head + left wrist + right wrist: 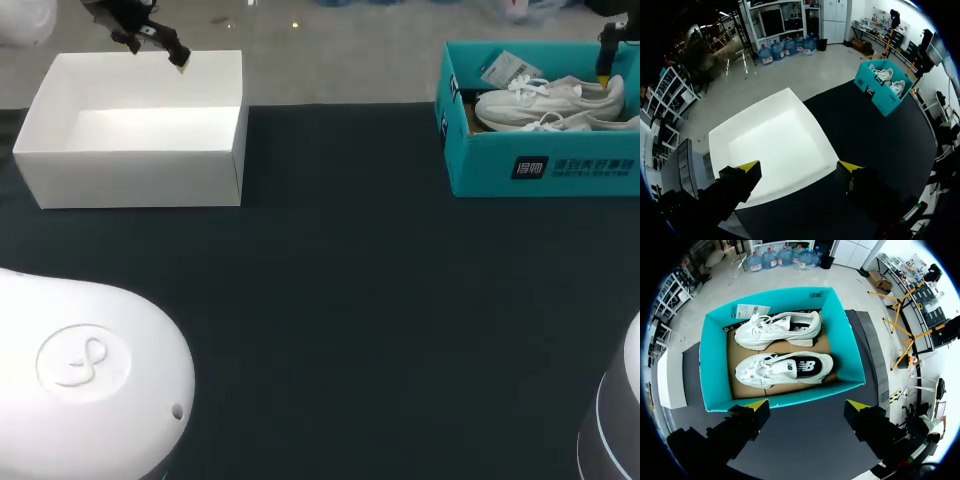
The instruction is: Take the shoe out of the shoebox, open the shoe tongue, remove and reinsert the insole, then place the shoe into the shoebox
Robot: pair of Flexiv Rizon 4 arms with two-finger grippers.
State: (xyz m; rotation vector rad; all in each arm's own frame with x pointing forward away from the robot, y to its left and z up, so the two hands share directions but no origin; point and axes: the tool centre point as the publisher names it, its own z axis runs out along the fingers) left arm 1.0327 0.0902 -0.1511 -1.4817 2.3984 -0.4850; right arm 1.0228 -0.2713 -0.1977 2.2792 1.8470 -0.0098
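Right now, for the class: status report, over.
Left gripper open above white box. Right gripper open above shoebox. Two white shoes inside, untouched. No obstruction seen.

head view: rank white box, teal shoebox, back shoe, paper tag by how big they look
1. white box
2. teal shoebox (cut off at the edge, so a close call)
3. back shoe
4. paper tag

White shoes [765,372] lie in a teal shoebox [714,365]; white box [140,180]; black table [350,320].
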